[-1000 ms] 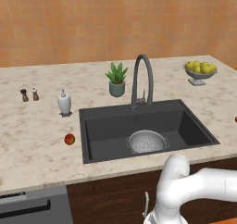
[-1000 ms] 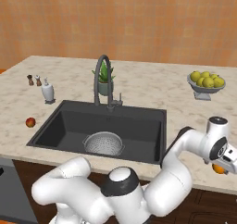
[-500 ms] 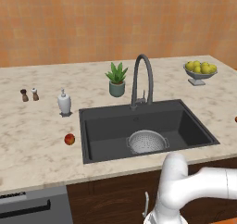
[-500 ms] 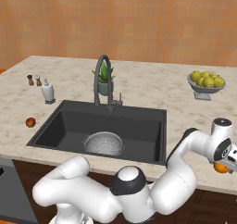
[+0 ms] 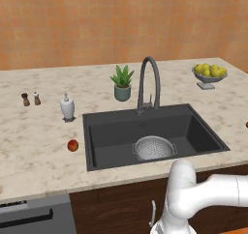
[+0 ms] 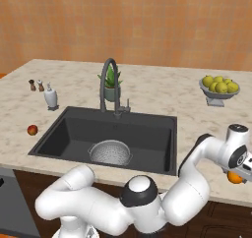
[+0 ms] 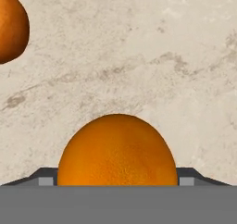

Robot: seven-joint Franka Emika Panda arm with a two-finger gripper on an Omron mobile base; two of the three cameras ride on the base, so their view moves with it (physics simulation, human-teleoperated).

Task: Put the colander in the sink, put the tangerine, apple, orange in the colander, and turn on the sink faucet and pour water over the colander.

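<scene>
Change over the last second: the hand has been moved a little outward and lower at the far right of the tabletop [image 7: 139, 56], closing in on the orange fruit [image 7: 117, 149]. Nothing else has been shifted. The colander [image 5: 153, 147] is already seated in the sink [image 5: 111, 131], near the drain end, with no fruit seen in it. So step one is judged done and the fruit-loading step is just starting, with this as the first pick.

Jaws [image 7: 115, 176]: the orange fruit is straddled, centred between the two tips, one tip at each flank. It cannot be told whether the fruit is actually clamped or only bracketed. It appears to rest on the tabletop and is not seen lifted.

A second orange fruit [image 7: 11, 26] lies ahead of the jaws and off to one side, well apart from the first. Which of the two is the tangerine cannot be told.

The apple [image 5: 72, 145] sits on the tabletop across the sink from the jaws, just beside the sink's far edge. The sink faucet [image 5: 147, 83] is untouched and no water is seen.

Arm pose, from the right base view: it is swung wide right and stretched past the sink's corner, elbow bent, wrist turned down, with the hand directly over the orange fruit near the front tabletop edge.
</scene>
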